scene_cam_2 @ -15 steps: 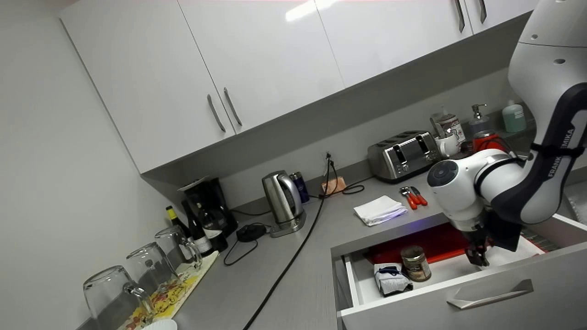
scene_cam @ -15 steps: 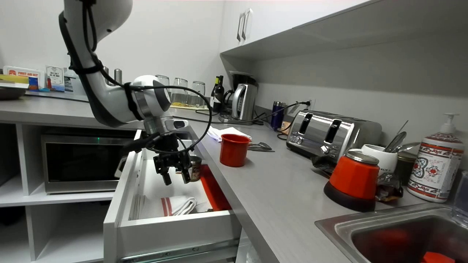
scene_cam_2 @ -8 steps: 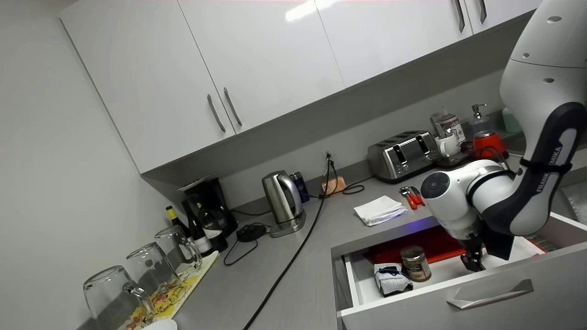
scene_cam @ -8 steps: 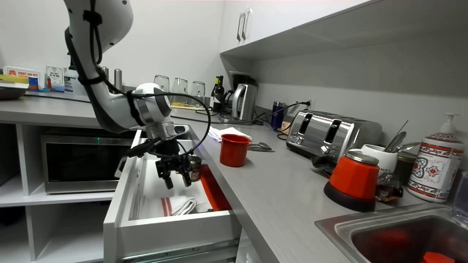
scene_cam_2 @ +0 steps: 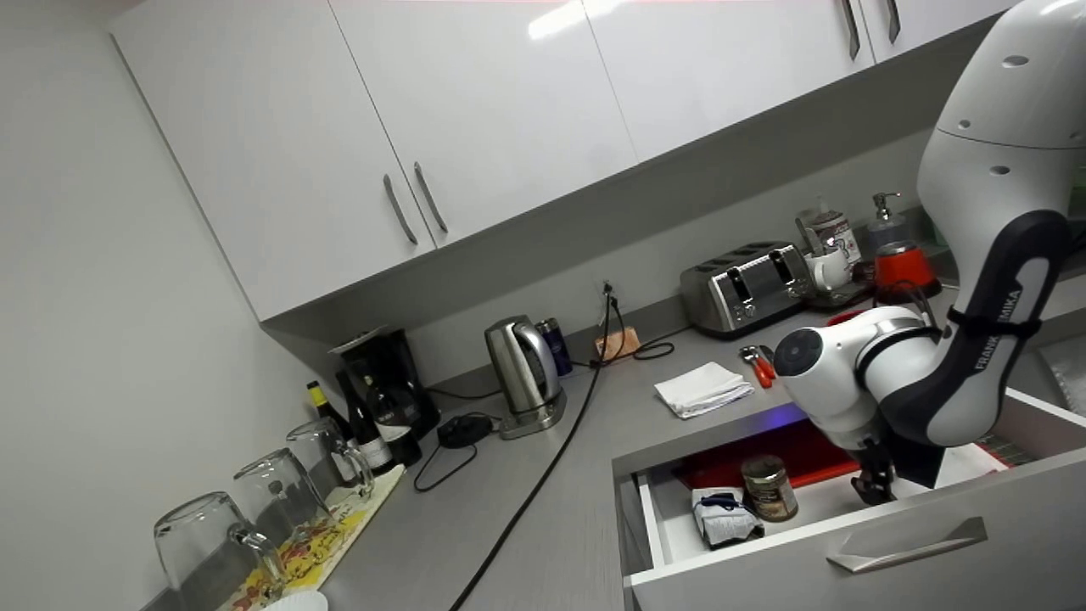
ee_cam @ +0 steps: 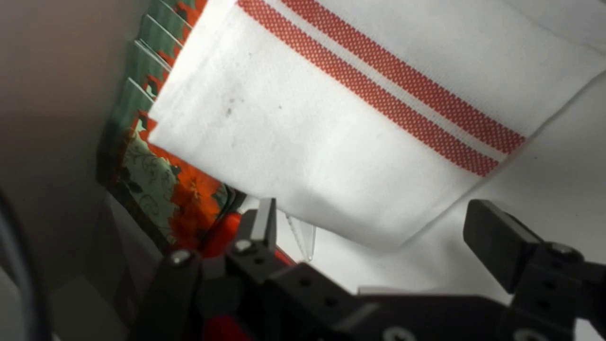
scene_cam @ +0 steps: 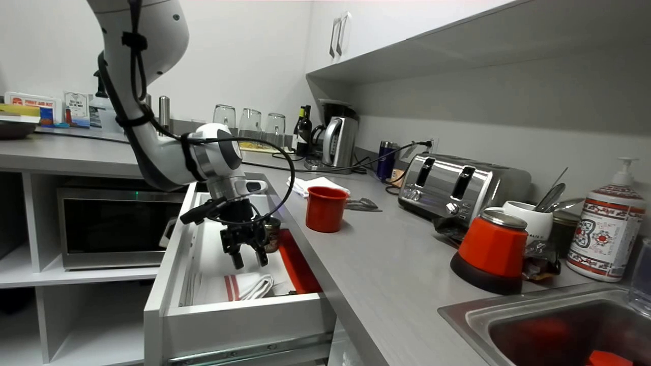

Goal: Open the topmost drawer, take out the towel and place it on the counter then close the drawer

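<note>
Your hand [scene_cam: 250,261] hangs over the open topmost drawer [scene_cam: 249,324], its 2 fingers [ee_cam: 497,239] well apart. The towel [ee_cam: 341,109], marked with 2 red stripes, lies inside the drawer, near the hand. A red cup [scene_cam: 325,209] stands upright on the table [scene_cam: 394,264].

A strap [scene_cam_2: 993,325] splits the "FRANK" and "MIKA" printed on the arm [scene_cam_2: 942,382]. In an exterior view, by the table's [scene_cam: 81,151] far edge, a white box [scene_cam: 33,99] reads "FIRST AID KIT".

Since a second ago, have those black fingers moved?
Yes: in an exterior view, the fingers are lower, nearer the unmoved red-striped towel.
</note>
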Tool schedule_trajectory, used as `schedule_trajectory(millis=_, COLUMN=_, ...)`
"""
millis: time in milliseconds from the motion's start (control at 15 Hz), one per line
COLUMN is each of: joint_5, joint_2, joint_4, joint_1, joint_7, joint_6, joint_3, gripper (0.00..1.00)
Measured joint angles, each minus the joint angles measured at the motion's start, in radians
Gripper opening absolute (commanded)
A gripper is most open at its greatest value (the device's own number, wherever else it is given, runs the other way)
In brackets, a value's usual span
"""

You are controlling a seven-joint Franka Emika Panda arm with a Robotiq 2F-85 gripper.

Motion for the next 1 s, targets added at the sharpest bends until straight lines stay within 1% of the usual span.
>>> schedule_trajectory(millis=667, joint_5=0.132, joint_2=0.042, joint_4=0.037, joint_1=-0.007, joint_7=-0.048, joint_6=-0.048, joint_3=-0.057, gripper=1.00)
schedule_trajectory(millis=1000, joint_5=0.160, joint_2=0.047, joint_4=0.050, joint_1=-0.008, joint_7=-0.076, joint_6=-0.046, joint_3=-0.067, gripper=1.00)
